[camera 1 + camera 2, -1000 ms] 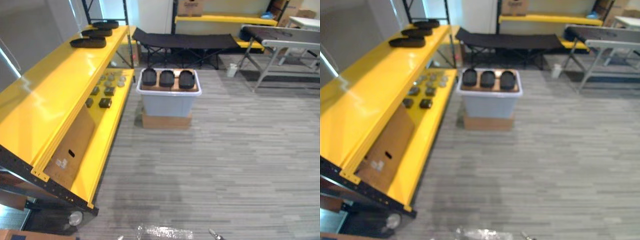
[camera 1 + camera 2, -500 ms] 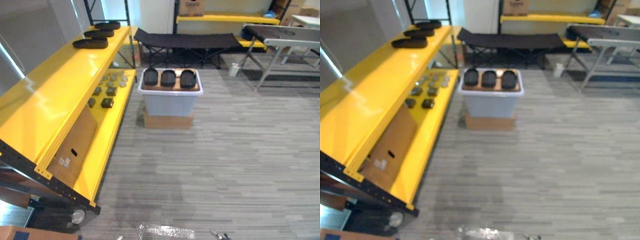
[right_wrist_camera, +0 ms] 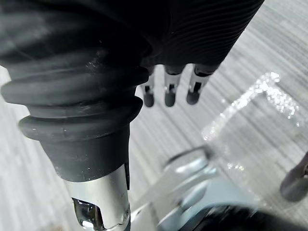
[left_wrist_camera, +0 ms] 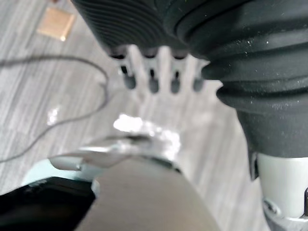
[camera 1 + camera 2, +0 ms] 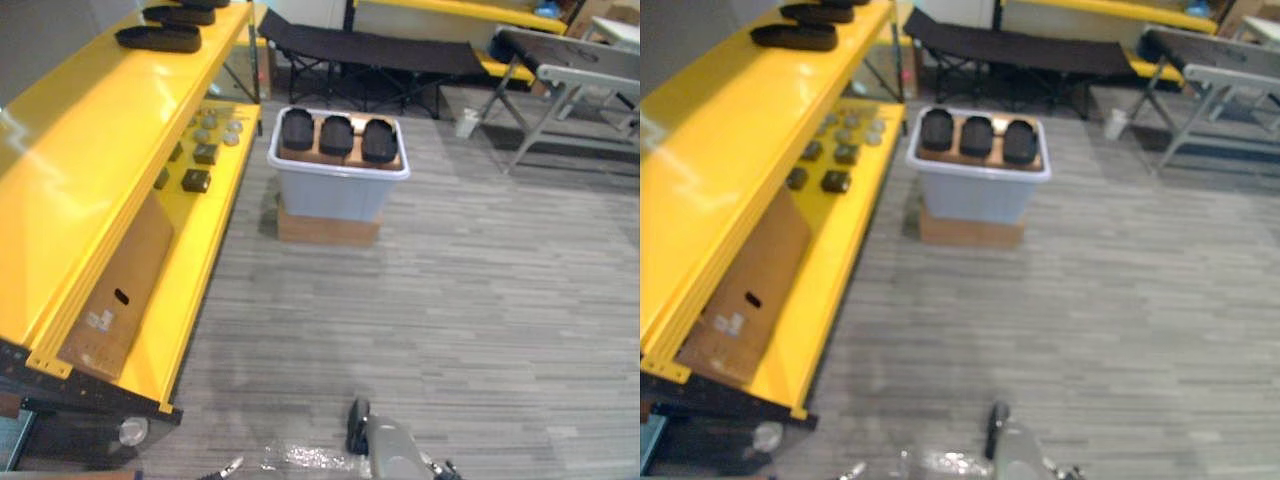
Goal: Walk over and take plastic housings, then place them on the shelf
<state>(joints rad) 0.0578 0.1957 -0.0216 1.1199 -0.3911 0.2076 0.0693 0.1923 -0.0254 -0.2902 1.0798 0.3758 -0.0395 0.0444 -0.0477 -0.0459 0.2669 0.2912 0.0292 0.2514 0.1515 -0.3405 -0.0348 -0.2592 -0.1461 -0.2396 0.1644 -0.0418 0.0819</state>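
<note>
Three black plastic housings (image 5: 336,134) lie side by side on a cardboard sheet in a pale grey bin (image 5: 335,195), which stands on a flat cardboard box (image 5: 327,228) on the floor ahead. The long yellow shelf (image 5: 100,150) runs along the left, with more black housings (image 5: 158,38) on its top at the far end. My left hand (image 4: 154,72) hangs over the grey floor with straight fingers and holds nothing. My right hand (image 3: 168,89) hangs the same way, empty, over the floor.
The shelf's lower level holds several small dark parts (image 5: 195,180) and a leaning cardboard sheet (image 5: 115,290). A black folding cot (image 5: 370,50) stands behind the bin, a grey table (image 5: 580,75) at the far right with a white cup (image 5: 466,122) beside it. Crumpled clear plastic (image 5: 300,458) lies on the floor close by.
The whole picture has shifted: the camera has come forward and tipped down, so the bin and shelf look nearer. The things themselves have not moved.
</note>
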